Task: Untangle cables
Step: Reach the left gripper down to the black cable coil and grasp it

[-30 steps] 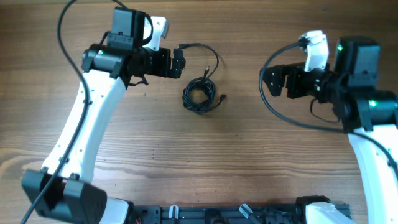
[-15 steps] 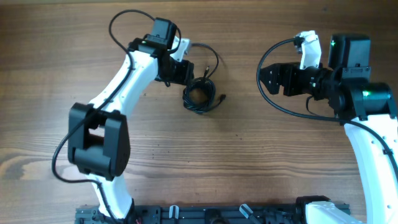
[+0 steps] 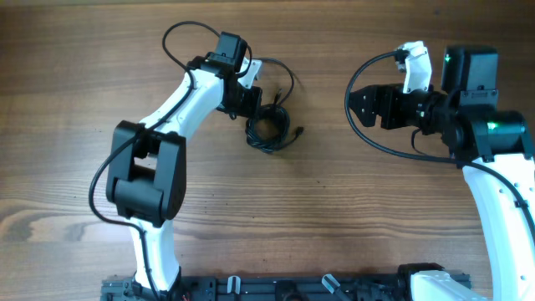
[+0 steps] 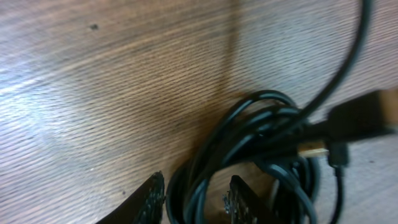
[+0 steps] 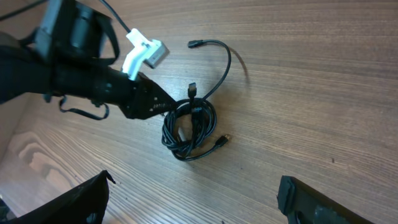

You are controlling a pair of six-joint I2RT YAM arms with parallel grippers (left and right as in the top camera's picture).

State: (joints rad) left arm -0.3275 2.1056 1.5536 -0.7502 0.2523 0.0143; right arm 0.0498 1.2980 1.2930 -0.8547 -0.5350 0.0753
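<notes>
Wood-grain bench [image 3: 334, 209] carrying the cables [image 3: 267, 130], thin black cords wound into one small coil that lies flat. One loose cord arcs up and away from the far side of the coil and ends in a small plug [image 5: 194, 43]. A second short end with a gold-tipped plug [image 5: 225, 138] lies just beside the coil. The left claw [image 3: 249, 102] sits at the coil's edge, touching it. In the left wrist view its two fingertips [image 4: 152, 193] stand a little apart with strands of the coil running between them; whether they pinch those strands cannot be told. The right claw [image 3: 361, 107] hangs well apart from the coil, on the side opposite the left claw, jaws spread wide and holding nothing.
</notes>
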